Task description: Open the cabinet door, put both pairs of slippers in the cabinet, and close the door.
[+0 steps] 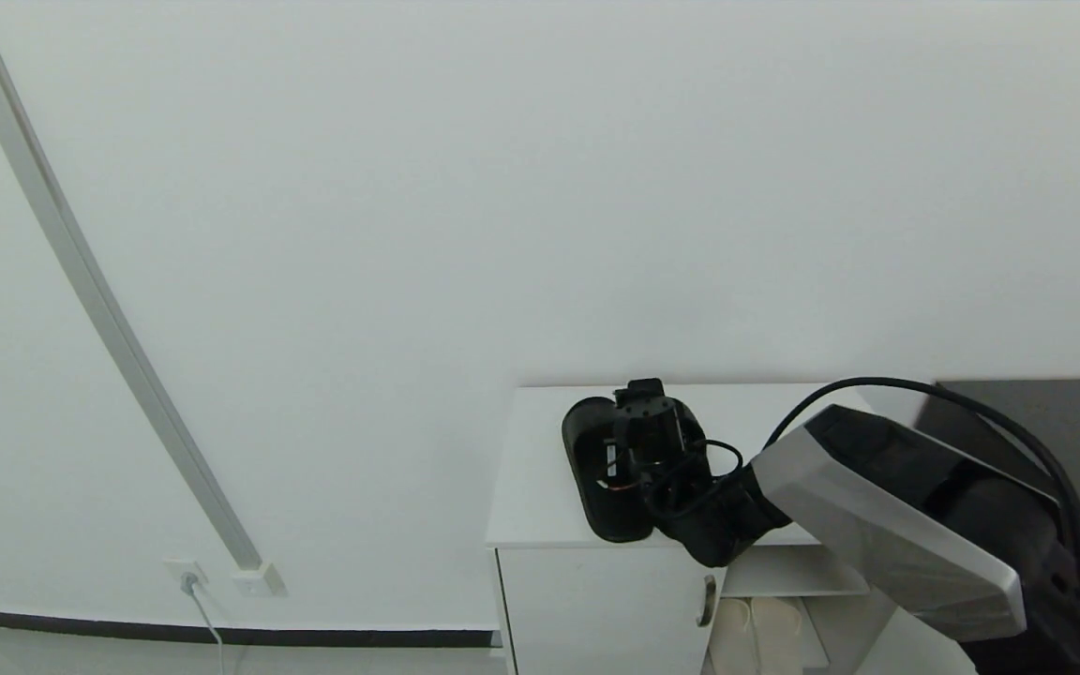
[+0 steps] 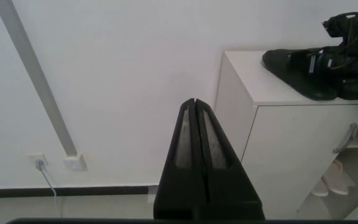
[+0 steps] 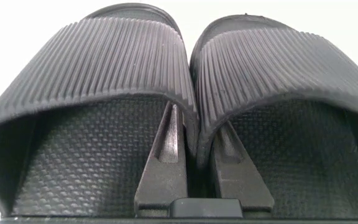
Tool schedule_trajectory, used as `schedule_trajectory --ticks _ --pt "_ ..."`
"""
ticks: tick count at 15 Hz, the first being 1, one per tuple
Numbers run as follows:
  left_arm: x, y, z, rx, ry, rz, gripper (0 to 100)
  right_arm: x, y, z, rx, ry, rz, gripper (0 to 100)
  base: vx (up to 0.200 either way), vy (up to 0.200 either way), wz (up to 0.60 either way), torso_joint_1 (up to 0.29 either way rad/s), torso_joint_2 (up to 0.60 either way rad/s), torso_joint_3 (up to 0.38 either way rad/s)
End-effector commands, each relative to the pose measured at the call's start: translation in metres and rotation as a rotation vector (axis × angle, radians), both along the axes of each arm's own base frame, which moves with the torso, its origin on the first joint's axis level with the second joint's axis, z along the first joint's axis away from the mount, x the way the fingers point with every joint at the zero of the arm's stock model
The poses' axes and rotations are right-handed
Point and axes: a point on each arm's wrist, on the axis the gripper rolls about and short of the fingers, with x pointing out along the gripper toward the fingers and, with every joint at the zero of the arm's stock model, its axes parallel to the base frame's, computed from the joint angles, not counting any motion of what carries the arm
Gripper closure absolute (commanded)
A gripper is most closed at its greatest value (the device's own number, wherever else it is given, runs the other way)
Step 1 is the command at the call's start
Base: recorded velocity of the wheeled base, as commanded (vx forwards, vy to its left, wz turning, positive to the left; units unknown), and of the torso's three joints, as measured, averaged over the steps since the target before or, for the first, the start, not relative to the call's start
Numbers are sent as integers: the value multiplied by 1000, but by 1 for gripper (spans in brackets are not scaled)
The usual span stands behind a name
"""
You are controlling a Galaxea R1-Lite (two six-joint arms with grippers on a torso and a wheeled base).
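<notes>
A pair of black slippers (image 1: pixel 596 487) (image 2: pixel 303 65) (image 3: pixel 104 81) lies side by side on top of the white cabinet (image 1: pixel 540 459) (image 2: pixel 247 81). My right gripper (image 1: pixel 645 441) (image 3: pixel 196 121) (image 2: pixel 347 34) sits on them, one finger inside each slipper, shut on the two touching inner walls. A pair of white slippers (image 1: pixel 756 628) (image 2: pixel 331 180) rests on a low shelf in the cabinet's uncovered right part. Beside that, a door (image 1: pixel 596 609) with a handle (image 1: pixel 709 600) (image 2: pixel 347 137) covers the left part. My left gripper (image 2: pixel 194 106) hangs shut and empty, left of the cabinet.
The cabinet stands against a white wall. A slanted cable duct (image 1: pixel 99 309) runs down the wall to a socket (image 1: pixel 186 574) beside one with a plugged-in cord. A dark surface (image 1: pixel 1046 441) lies to the cabinet's right.
</notes>
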Motion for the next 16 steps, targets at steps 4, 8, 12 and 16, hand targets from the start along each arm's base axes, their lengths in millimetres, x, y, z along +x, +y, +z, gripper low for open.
schedule_trajectory --ticks 4,8,12,16 --pt "0 0 0 1 1 0 100 -61 -20 77 45 -31 79 100 0 0 0 0 0 0" --pt "0 0 0 4 -1 -3 100 -128 -49 110 72 -35 203 100 0 0 0 0 0 0" --pt "0 0 0 6 1 -4 100 -159 -82 106 91 -54 417 100 0 0 0 0 0 0" --pt "0 0 0 4 1 -4 100 -157 -92 100 78 -169 538 100 0 0 0 0 0 0"
